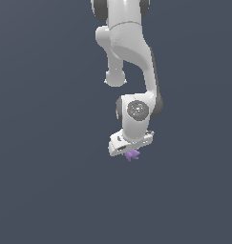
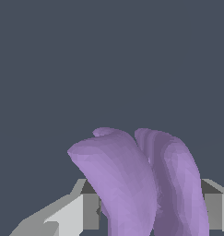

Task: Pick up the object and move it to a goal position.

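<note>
the white hand (image 1: 130, 151) is clamped on the light-purple spiky object (image 1: 132, 155), which pokes out at its six o'clock; its curved lobes (image 2: 145, 184) sit between the fingers (image 2: 72, 212), seemingly lifted clear.

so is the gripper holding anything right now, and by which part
Yes: the purple spiky object sits between the fingers of the gripper, gripped at its base, with the curved points sticking out past the fingertips.
</note>
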Robot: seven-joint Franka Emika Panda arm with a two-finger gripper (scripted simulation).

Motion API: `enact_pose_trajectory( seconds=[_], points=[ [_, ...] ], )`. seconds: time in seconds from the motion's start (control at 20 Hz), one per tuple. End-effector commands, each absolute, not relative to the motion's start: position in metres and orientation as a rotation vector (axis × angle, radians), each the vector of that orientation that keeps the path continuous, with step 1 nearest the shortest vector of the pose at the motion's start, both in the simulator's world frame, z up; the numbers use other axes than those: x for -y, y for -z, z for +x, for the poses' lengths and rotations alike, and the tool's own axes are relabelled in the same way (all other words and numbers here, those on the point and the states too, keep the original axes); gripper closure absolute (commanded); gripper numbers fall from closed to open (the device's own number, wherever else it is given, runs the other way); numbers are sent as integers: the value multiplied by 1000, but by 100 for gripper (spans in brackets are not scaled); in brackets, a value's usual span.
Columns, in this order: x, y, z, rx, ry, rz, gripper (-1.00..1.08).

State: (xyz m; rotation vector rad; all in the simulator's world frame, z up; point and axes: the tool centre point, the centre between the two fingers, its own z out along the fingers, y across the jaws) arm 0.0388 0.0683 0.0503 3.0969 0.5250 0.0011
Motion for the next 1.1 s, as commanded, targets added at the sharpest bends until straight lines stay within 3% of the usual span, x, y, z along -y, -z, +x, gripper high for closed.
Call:
enact_pose_trajectory(
  seconds=[0.0,0.5,1.05],
  points=[
    [-71,-50,36,-526,-1,3097,108],
    [-97,-50,2,-526,-1,3097,108],
    [-158,-50,-73,-527,0,3097,108]
  ],
)
